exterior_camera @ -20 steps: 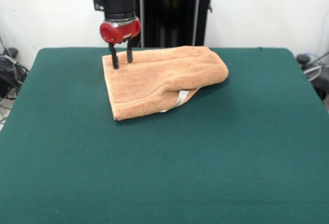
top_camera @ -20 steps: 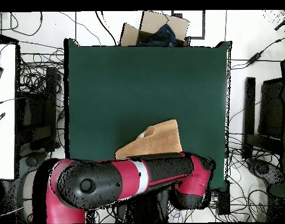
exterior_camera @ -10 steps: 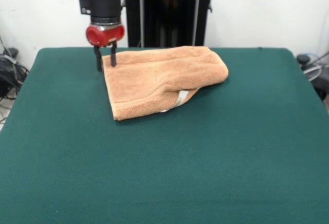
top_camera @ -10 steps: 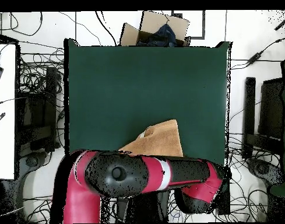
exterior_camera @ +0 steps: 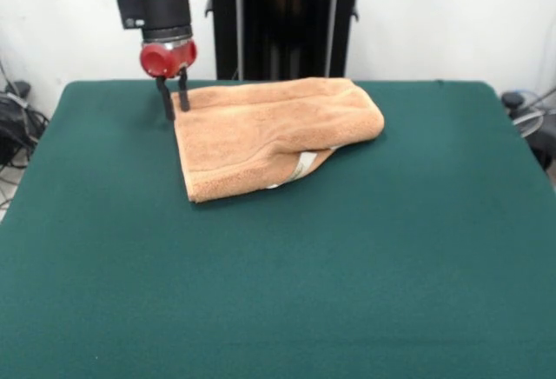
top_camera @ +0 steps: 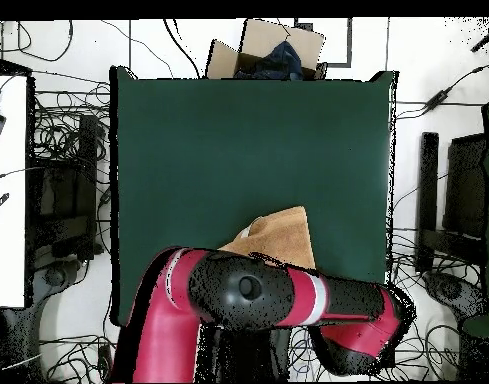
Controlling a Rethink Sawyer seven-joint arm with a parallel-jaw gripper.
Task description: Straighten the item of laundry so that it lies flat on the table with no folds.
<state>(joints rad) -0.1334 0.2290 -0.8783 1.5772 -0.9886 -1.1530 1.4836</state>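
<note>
**Still folded: risk of a thin pinch at the corner**

Currently the towel (exterior_camera: 274, 134) lies doubled over in the upper middle of the front view, on the table (exterior_camera: 287, 292), its tag (exterior_camera: 302, 167) peeking from under the fold. The gripper (exterior_camera: 175, 103) stands at the towel's upper-left corner, fingers slightly spread and straddling the edge, nothing pinched. Closing there may catch both layers, or only the hem, so a pull could drag the whole bundle rather than unfold it.
</note>
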